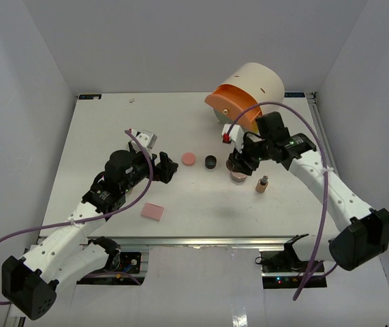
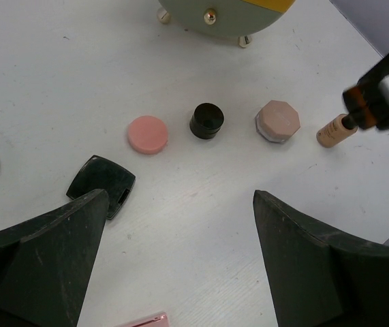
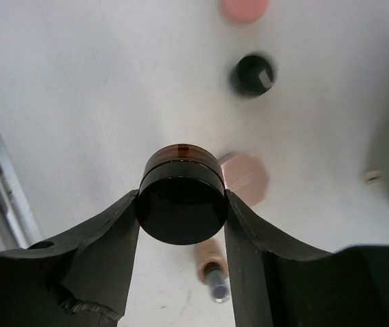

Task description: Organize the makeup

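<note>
Viewing both wrist feeds, I read the right gripper as pinching a jar — one finger on each side of its wall, black face toward the camera, amber band behind. Beyond the jar, off one finger, lies the beige compact; a tube shows in the gap between the fingers; a second jar sits farther ahead of the tips.

Left gripper — jaws spread wide, nothing between them. Ahead of its tips, in a row: pink compact, second jar, beige compact, tube. A black case lies just beside one finger.
</note>
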You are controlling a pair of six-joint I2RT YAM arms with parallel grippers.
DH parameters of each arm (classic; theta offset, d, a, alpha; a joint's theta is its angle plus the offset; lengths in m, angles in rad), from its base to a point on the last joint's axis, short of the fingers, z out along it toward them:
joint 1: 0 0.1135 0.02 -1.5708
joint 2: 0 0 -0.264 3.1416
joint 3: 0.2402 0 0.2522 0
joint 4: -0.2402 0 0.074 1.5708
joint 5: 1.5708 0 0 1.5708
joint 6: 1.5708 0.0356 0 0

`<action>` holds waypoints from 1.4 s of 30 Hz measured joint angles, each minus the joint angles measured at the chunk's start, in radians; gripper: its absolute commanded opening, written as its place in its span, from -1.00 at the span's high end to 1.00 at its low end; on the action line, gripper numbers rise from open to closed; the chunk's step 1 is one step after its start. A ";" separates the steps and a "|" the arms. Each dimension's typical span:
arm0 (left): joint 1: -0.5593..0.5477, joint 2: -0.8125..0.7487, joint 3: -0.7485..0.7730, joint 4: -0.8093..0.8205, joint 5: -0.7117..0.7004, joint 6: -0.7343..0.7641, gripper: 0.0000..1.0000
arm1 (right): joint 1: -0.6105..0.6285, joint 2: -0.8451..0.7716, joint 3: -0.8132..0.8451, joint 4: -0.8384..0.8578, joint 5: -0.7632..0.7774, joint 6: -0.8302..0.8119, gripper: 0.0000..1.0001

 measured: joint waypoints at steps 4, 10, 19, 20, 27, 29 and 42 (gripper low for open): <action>0.000 0.006 0.000 0.000 0.003 0.001 -0.96 | -0.010 -0.004 0.194 0.063 0.058 0.047 0.85; 0.000 0.009 0.000 0.000 0.004 0.007 -0.96 | -0.119 0.130 0.455 0.176 0.162 0.172 0.83; 0.000 0.009 0.000 0.000 0.005 0.009 -0.96 | -0.219 0.404 0.584 0.203 0.206 0.282 0.67; 0.000 0.009 0.000 0.000 0.006 0.009 -0.96 | -0.219 0.421 0.584 0.200 0.206 0.287 0.63; 0.000 0.010 0.000 0.000 0.017 0.010 -0.96 | -0.218 0.454 0.584 0.190 0.207 0.297 0.16; 0.000 0.011 0.000 0.000 0.019 0.010 -0.96 | -0.218 0.455 0.584 0.190 0.207 0.297 0.01; 0.000 0.031 0.000 0.000 0.045 0.013 -0.96 | -0.218 0.461 0.582 0.190 0.188 0.314 -0.61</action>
